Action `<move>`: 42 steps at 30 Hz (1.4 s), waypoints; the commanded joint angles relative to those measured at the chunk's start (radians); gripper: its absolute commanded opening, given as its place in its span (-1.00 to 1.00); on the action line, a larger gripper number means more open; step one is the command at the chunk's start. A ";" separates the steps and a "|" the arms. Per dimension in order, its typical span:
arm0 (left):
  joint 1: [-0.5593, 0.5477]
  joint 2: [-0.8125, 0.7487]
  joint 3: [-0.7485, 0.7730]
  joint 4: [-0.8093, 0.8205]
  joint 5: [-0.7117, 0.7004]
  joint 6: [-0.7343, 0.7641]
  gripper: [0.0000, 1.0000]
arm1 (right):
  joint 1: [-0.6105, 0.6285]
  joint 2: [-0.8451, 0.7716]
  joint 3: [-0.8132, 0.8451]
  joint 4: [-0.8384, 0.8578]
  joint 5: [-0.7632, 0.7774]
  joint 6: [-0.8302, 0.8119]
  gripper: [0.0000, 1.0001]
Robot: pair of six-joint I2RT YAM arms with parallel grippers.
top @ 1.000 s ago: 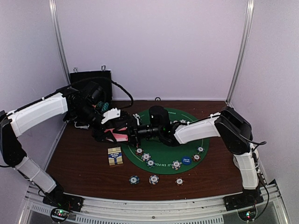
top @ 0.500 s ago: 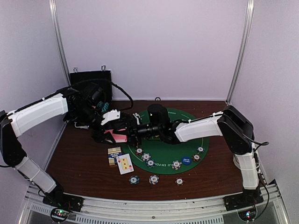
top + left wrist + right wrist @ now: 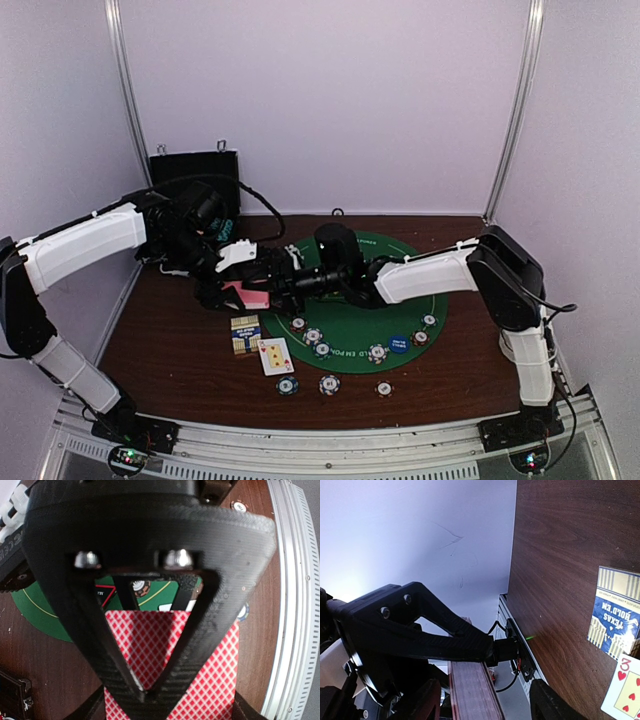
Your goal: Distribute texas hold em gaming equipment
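Observation:
My left gripper (image 3: 232,287) (image 3: 142,695) is shut on a deck of pink-backed playing cards (image 3: 250,294) (image 3: 212,680), held above the brown table left of the green mat (image 3: 400,300). My right gripper (image 3: 284,290) (image 3: 485,702) is open at the deck's far side, its fingers (image 3: 422,700) standing on either side of the deck's edge (image 3: 470,690). A face-up three of hearts (image 3: 275,355) (image 3: 625,690) lies on the table beside the card box (image 3: 246,334) (image 3: 615,615). Several striped chips (image 3: 313,336) and a blue button (image 3: 399,343) sit on the mat.
Three more chips (image 3: 329,384) lie on bare wood near the front edge. A black hinged case (image 3: 195,175) stands open at the back left, with teal chips (image 3: 225,228) by it. The metal rail (image 3: 300,440) runs along the front.
A three of hearts came off the deck and landed face up by the card box, then slid slightly right. The right gripper's jaws have widened. The left gripper still holds the deck.

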 commanded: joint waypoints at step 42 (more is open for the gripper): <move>0.005 -0.062 -0.001 0.025 -0.005 0.000 -1.00 | -0.009 -0.138 0.017 -0.399 0.037 -0.241 0.16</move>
